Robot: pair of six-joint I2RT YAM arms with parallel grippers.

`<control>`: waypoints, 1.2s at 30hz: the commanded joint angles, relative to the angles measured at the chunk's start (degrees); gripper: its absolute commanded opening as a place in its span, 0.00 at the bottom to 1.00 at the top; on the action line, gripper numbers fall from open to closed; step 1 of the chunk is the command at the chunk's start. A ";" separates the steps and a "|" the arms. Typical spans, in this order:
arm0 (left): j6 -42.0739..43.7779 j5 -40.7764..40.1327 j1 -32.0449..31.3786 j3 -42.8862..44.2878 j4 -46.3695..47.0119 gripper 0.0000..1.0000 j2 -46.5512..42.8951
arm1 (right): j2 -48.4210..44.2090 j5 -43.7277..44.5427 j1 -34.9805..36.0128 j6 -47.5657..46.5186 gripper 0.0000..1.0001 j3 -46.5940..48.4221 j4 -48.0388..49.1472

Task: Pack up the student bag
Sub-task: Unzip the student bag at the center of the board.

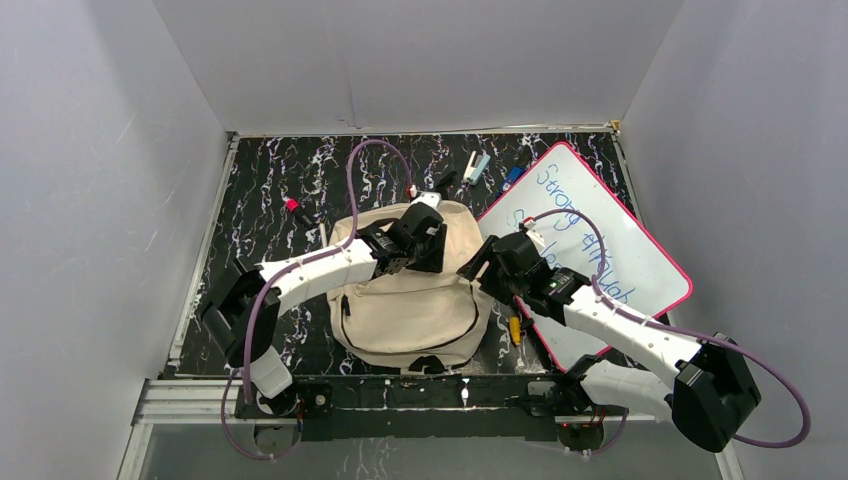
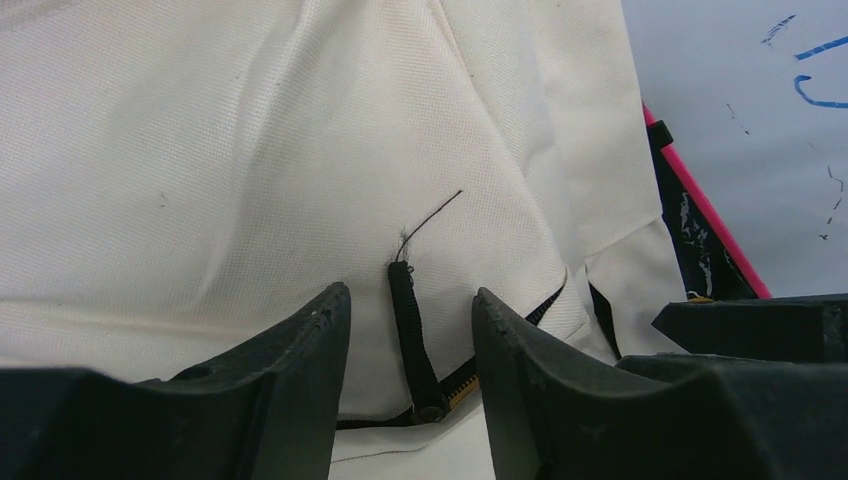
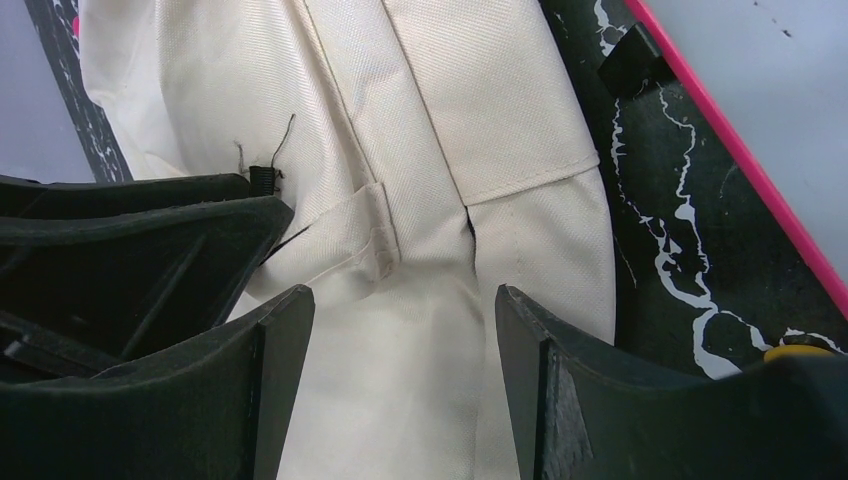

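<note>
Bag [image 1: 410,310] lies flat mid-table [image 1: 270,180], zip shut afaict, whiteboard [image 1: 610,240] just beside its right side. L gripper [image 2: 410,300] sits low over the bag's far end w/ jaws half apart, straddling the black zip pull [image 2: 412,350]. There's a gap on both sides, so nothing gripped yet. I reckon it's there bc the zip must open before anything goes in. R gripper [image 3: 400,295] is wide, over the fabric fold at the bag's right edge, prob to pin cloth so the bag won't drag when the pull gets tugged. Can't tell if R touches cloth. Stationery [image 1: 477,165] lies along the far edge
</note>
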 commanded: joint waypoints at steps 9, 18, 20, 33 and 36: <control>4.01 2.50 -0.25 1.71 -2.30 0.21 3.00 | -2.15 0.40 -0.44 0.18 0.75 -0.56 1.15; 5.39 -5.42 -0.30 2.09 -4.41 0.00 -2.57 | -2.52 0.17 -0.41 0.40 0.75 -0.84 1.29; 4.77 -9.04 -0.23 1.37 -5.13 0.00 -5.53 | -2.42 -0.34 -0.42 0.70 0.75 -0.62 1.79; 2.16 -12.46 -0.19 -6.60 -2.07 0.00 -13.79 | 6.67 -6.20 -0.47 2.32 0.76 2.87 9.78; 1.79 -12.00 -0.15 -6.94 -1.58 0.00 -13.64 | 8.26 -7.03 -0.55 1.15 0.75 4.39 10.48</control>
